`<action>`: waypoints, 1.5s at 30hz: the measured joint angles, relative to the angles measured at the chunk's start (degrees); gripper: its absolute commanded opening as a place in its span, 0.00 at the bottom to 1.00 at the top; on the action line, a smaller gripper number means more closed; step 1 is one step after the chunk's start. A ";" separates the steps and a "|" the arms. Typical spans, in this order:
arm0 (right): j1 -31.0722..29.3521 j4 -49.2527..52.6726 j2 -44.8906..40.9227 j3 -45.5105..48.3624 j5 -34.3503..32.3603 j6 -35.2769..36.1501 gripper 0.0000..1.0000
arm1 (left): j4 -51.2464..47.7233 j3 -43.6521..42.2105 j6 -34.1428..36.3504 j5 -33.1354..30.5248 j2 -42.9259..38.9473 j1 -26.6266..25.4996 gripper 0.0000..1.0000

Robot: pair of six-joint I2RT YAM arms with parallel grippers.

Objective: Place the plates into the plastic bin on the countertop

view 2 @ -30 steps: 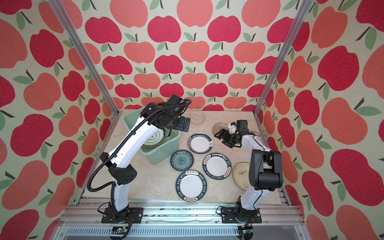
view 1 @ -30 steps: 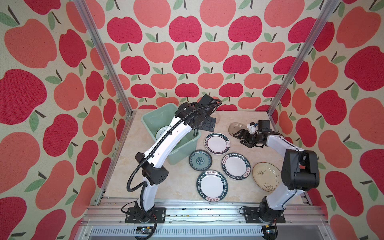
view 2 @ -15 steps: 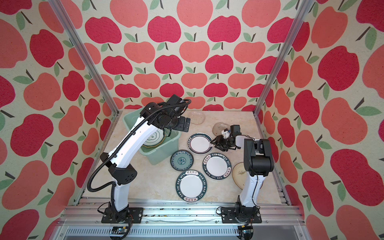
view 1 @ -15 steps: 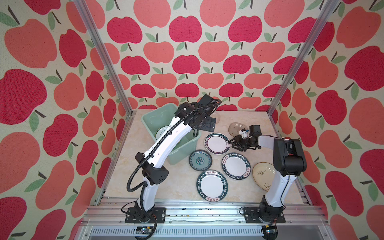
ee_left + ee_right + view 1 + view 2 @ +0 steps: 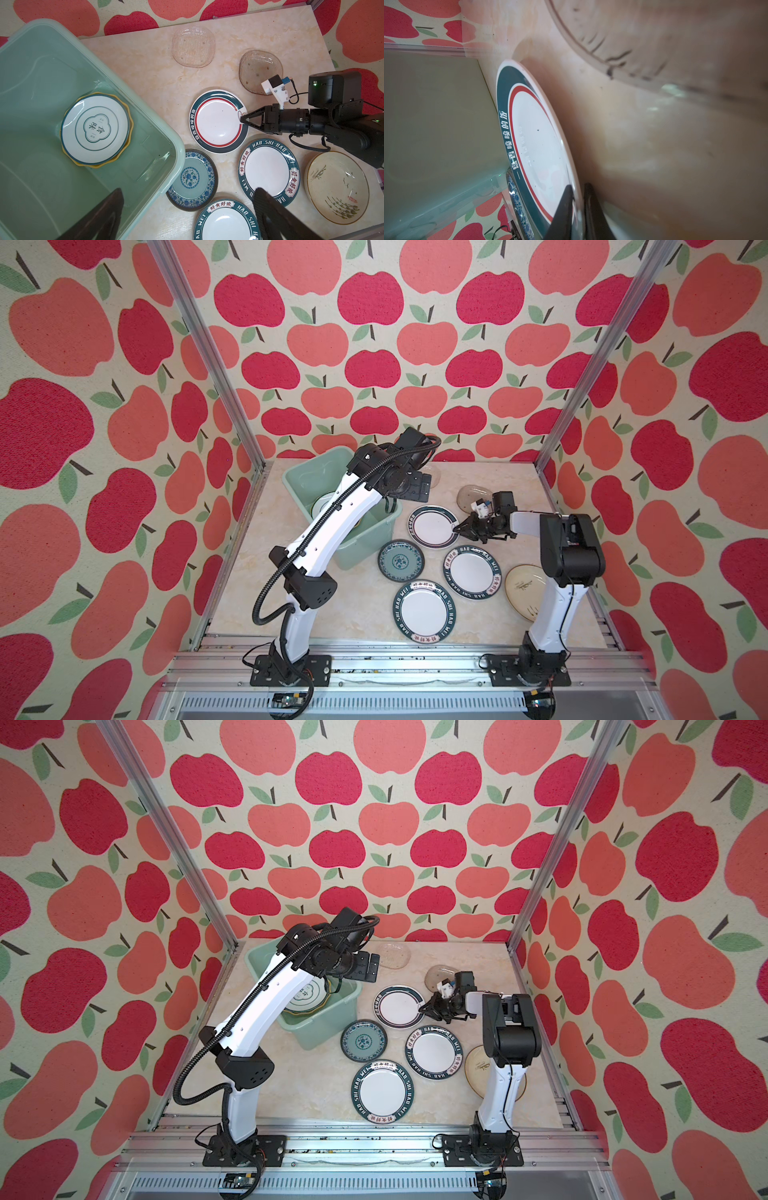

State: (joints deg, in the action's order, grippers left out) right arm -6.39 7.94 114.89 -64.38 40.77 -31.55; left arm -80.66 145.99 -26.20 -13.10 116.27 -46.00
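**Right end effector pinched on the red-ringed plate: lift it clean**

Nearest you, the front lettered plate [image 5: 424, 611], the cream plate [image 5: 521, 588], the second lettered plate [image 5: 471, 571] and the teal plate [image 5: 400, 560] lie flat on the tabletop [image 5: 353, 614], untouched. The second lettered plate's rim is just beside the target. Raise the grip side first and go up before you go sideways, because a drag would likely knock it.

The red-ringed plate [image 5: 432, 526] sits on the tabletop just beside the bin [image 5: 368, 545]. The hold is a thin pinch at one rim edge, so the far side will probably droop. Move slowly, keep the tilt small and clear the bin's rolled rim with margin. Inside, a white plate [image 5: 95, 128] lies on a yellow plate [image 5: 129, 135]; lower onto that stack, don't drop. Beyond, the smoky glass plate [image 5: 471, 495] and the clear glass plate [image 5: 392, 955] lie towards the back wall.

Right end effector [image 5: 456, 528]: closed on the red-ringed plate's rim, one finger above and one below in the right wrist view. I can't tell whether the plate is off the surface.

Left end effector [image 5: 188, 190]: wide open, holding nothing, hanging above the bin's corner and the teal plate. Mind the left arm over the bin when you bring the plate in.
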 measured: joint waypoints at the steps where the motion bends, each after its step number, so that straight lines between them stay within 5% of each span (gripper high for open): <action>1: -0.04 -0.61 -0.04 -0.07 1.05 -0.07 0.04 | -0.07 0.00 -0.02 0.00 0.00 0.00 0.99; 17: -0.35 6.08 -8.79 -2.29 -2.80 -0.04 0.00 | -0.74 1.97 0.00 0.70 -0.28 0.44 0.99; 26: -0.87 11.85 -22.95 -9.27 -2.84 -0.98 0.00 | -0.87 0.09 -0.98 10.95 -6.84 6.54 0.99; 33: -4.96 15.34 -27.78 -15.63 -1.88 -3.61 0.00 | 4.15 -14.47 -3.08 22.21 -17.88 12.37 0.96; 45: -19.12 16.74 -23.71 -25.59 -1.09 -9.68 0.00 | 24.68 -48.63 -12.81 37.27 -35.85 24.55 0.85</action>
State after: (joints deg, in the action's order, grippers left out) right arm -25.52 24.69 91.18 -89.97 39.68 -41.23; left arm -55.99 97.36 -39.00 24.16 80.42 -21.45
